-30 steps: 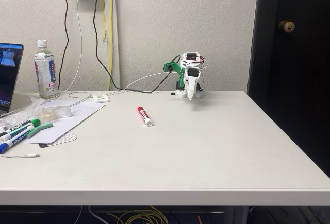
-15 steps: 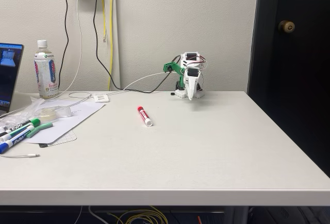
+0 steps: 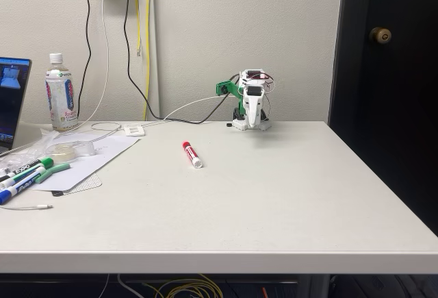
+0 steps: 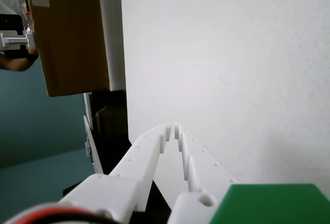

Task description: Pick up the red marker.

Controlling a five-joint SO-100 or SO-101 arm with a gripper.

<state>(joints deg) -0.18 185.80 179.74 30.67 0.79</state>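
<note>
The red marker (image 3: 192,154) lies flat on the white table (image 3: 274,195) in the fixed view, left of centre, its white end pointing toward the front. My gripper (image 3: 252,122) hangs folded over the arm's base at the table's back edge, well behind and to the right of the marker. In the wrist view the two white fingers (image 4: 149,149) run side by side with their tips almost touching, so the gripper (image 4: 172,127) is shut with nothing held. The wrist view looks along the white table surface (image 4: 247,80).
At the left edge lie green-capped and blue-capped markers (image 3: 27,171) on a sheet of paper (image 3: 96,157), with a tape roll (image 3: 68,149), a plastic bottle (image 3: 60,94) and a laptop (image 3: 12,99). Cables hang down the wall behind. A cardboard box (image 4: 67,33) appears in the wrist view.
The gripper has lifted slightly and shifted a little left at the arm's base. The red marker has not moved.
</note>
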